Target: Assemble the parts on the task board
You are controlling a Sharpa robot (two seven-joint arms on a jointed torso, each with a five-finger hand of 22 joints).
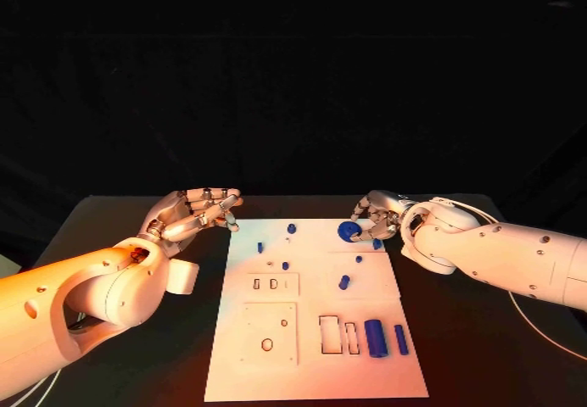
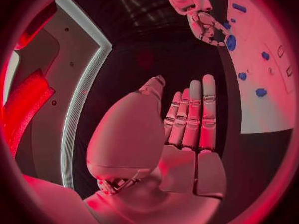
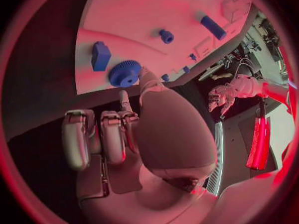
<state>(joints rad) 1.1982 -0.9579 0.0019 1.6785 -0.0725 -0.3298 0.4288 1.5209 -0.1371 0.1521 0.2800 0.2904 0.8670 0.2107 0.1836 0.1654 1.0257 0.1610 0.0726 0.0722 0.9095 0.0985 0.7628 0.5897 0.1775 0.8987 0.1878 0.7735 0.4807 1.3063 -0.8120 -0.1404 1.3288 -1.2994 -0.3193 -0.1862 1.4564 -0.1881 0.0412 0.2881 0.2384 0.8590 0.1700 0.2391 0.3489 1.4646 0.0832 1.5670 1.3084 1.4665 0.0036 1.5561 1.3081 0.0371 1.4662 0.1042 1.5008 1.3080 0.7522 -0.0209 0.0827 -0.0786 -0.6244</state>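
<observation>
The white task board (image 1: 312, 373) lies in the middle of the black table. A blue gear (image 1: 350, 229) lies flat near the board's far right edge. My right hand (image 1: 382, 214) is right beside it, its thumb and a finger (image 3: 124, 102) touching the gear's (image 3: 124, 73) rim. Whether they grip it I cannot tell. A blue block (image 3: 99, 55) sits close to the gear. My left hand (image 1: 196, 214) hovers off the board's far left corner, its fingers (image 2: 193, 119) partly curled and holding nothing.
Small blue pegs (image 1: 293, 227) (image 1: 345, 281) stand on the board's far half. Two blue cylinders (image 1: 376, 337) (image 1: 401, 339) lie near the front right, beside rectangular slots (image 1: 330, 333). Bare table (image 1: 135, 229) flanks the board. A thin cable (image 1: 539, 326) trails at the right.
</observation>
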